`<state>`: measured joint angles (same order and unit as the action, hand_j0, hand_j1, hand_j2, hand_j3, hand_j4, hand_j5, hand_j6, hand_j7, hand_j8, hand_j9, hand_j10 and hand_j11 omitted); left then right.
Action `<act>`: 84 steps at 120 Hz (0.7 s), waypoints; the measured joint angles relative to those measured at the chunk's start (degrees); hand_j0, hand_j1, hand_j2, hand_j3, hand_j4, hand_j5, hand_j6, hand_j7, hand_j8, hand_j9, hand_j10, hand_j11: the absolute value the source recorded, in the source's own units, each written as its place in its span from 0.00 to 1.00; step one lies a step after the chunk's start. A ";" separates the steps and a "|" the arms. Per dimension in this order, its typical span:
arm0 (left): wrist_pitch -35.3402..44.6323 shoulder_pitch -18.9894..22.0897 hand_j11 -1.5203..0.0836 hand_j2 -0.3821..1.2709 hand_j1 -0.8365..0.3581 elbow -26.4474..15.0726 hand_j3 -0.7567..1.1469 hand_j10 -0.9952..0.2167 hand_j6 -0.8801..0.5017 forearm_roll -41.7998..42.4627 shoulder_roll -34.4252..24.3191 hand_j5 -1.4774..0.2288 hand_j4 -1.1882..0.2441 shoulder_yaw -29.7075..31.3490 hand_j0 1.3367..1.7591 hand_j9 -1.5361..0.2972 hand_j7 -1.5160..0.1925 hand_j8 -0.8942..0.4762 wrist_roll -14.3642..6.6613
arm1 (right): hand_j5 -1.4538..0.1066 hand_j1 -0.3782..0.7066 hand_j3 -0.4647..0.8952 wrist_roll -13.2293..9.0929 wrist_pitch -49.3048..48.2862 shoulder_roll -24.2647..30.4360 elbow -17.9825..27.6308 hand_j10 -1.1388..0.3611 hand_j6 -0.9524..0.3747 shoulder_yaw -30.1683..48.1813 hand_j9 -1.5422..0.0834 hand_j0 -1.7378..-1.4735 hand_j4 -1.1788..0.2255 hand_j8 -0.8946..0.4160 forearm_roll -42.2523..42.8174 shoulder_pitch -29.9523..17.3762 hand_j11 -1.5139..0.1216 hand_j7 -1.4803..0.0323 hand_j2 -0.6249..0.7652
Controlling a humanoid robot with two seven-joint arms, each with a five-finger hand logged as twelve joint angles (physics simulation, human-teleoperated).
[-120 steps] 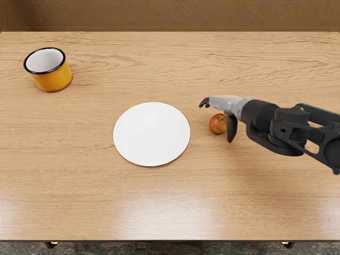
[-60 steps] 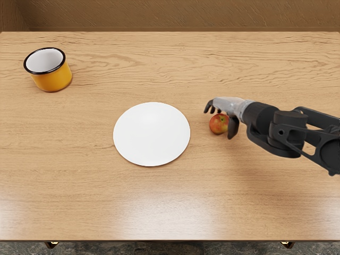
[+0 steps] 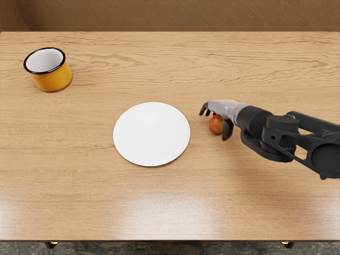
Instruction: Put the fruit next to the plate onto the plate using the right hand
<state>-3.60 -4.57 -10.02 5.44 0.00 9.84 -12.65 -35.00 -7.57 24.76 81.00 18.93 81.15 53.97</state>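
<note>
The apple [image 3: 214, 125] sits on the table [image 3: 170, 202] just right of the white plate [image 3: 151, 134], clear of its rim, with a narrow strip of bare wood between them. The right hand [image 3: 219, 111] covers the apple's top and the side away from the plate, so I cannot tell whether it grips the fruit. A yellow mug [image 3: 48, 69] stands well up-left of the plate.

No text, label, brand, number or sign could be read anywhere: none on the yellow enamel mug with a white inside [image 3: 50, 79] in the upper left of the frame, the round white plate [image 3: 151, 134] at the centre, or the light wooden tabletop [image 3: 170, 202].
</note>
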 joint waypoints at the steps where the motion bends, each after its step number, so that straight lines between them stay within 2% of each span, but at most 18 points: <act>1: 0.00 0.00 0.95 0.23 0.99 0.00 0.40 0.82 0.64 0.00 0.00 0.87 0.83 0.00 0.76 0.84 0.89 0.65 0.00 | 0.66 0.39 0.34 0.00 0.01 0.00 0.00 0.54 0.47 0.00 0.68 0.30 0.60 0.43 0.00 -0.01 0.66 0.69 0.40; 64: 0.00 0.00 0.95 0.23 0.99 0.00 0.40 0.82 0.64 0.00 0.00 0.87 0.83 0.00 0.76 0.84 0.89 0.65 0.00 | 0.65 0.39 0.34 0.00 0.33 -0.13 -0.30 0.54 0.46 -0.42 0.68 0.30 0.60 0.43 0.04 -0.27 0.66 0.69 0.40; 84: 0.00 0.00 0.95 0.23 0.99 0.00 0.40 0.82 0.64 0.00 0.00 0.87 0.83 0.00 0.76 0.84 0.89 0.65 0.00 | 0.63 0.42 0.34 0.00 0.96 -0.09 -0.32 0.52 0.45 -0.58 0.66 0.30 0.58 0.41 0.05 -0.28 0.64 0.67 0.40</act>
<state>-3.60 -4.57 -10.02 5.45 0.00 9.84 -12.65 -35.00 -6.61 24.67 80.69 18.35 81.21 53.70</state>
